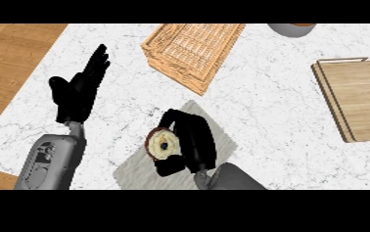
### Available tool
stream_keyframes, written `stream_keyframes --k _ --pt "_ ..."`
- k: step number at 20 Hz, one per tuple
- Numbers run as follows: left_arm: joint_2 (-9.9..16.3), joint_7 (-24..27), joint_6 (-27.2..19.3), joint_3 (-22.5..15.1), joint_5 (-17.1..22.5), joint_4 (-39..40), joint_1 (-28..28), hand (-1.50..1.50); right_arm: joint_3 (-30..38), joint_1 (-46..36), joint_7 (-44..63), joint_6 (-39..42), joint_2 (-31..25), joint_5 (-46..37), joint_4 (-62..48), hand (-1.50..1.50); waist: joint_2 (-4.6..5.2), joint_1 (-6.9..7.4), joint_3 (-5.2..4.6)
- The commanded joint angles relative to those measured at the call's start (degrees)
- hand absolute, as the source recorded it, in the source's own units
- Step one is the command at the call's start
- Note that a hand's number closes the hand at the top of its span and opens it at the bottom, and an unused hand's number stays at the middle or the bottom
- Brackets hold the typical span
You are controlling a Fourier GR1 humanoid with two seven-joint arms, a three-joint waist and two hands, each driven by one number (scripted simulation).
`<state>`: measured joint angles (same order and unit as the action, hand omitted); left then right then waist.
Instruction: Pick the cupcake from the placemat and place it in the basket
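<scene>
Cupcake (163,143) sits on the grey placemat (137,170), right hand (194,140) curled round it. Left hand (81,90) rests open. Basket (192,50) lies close by.

Counter (274,94): white marble-like top, grey-veined, smooth. Basket (192,50): woven wicker, pale tan, ribbed. Placemat (141,170): grey, matt, cloth-like. Board (350,99): light wood, smooth. Floor (22,55): wood planks. Hands (76,91): matt black; forearms (51,162): grey, smooth.

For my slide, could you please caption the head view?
Right hand curls round the cupcake on the grey placemat; the basket waits beyond.
</scene>
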<state>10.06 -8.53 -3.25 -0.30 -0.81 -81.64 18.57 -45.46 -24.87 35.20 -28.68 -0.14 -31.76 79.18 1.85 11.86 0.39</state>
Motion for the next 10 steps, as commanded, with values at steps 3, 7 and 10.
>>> stream_keyframes --k 3,7,10 --pt "-0.5 -1.5 -0.4 -0.4 -0.3 0.6 1.5 0.0 -3.7 -10.0 2.9 -14.0 0.1 4.4 1.6 1.5 -0.72 -0.13 -0.22" --pt "0.7 -1.0 0.0 0.4 -0.6 1.9 1.2 0.0 -4.8 -18.5 8.0 -19.4 0.1 3.7 -2.4 1.5 -1.03 -1.02 -0.54" --pt "0.4 0.2 -0.5 0.6 -0.7 2.3 0.6 0.0 -3.5 -25.8 12.8 -20.3 0.1 4.7 -5.2 1.5 -1.12 -1.4 -0.67"
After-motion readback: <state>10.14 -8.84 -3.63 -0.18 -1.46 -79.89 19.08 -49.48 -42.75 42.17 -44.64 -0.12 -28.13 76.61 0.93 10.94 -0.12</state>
